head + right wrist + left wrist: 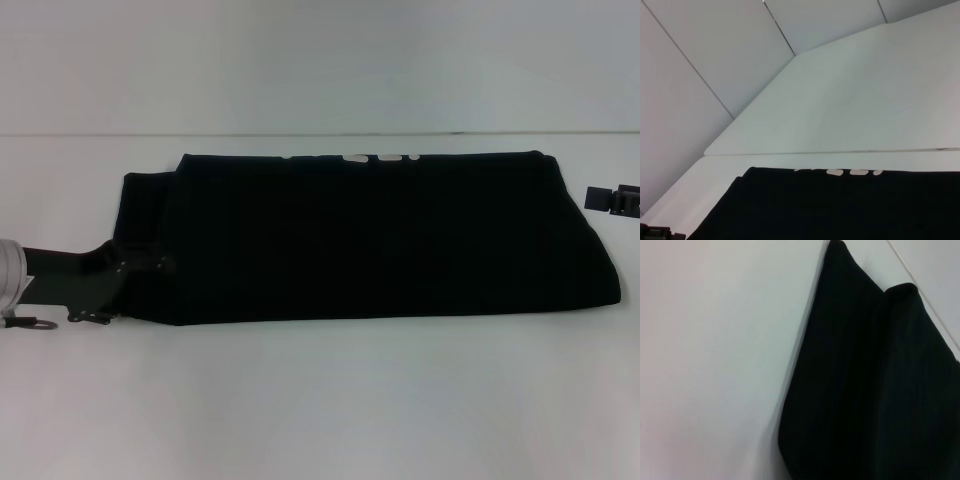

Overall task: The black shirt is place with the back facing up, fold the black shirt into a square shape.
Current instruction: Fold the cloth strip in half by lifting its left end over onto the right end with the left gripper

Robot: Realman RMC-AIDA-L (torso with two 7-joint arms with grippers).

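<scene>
The black shirt (370,235) lies on the white table as a long folded band running left to right. A few small white marks (380,158) show along its far edge. My left gripper (138,268) is at the shirt's left end, its dark body merging with the cloth there. In the left wrist view the shirt (875,390) fills the right half of the frame close up, with a fold ridge. My right gripper (607,198) is just off the shirt's far right corner, over bare table. The right wrist view looks along the shirt (840,210) and its white marks (850,172).
The white table (320,400) stretches well beyond the shirt on the near side and has a seam line (300,135) behind the shirt. Pale wall panels (700,75) rise past the table's far edge.
</scene>
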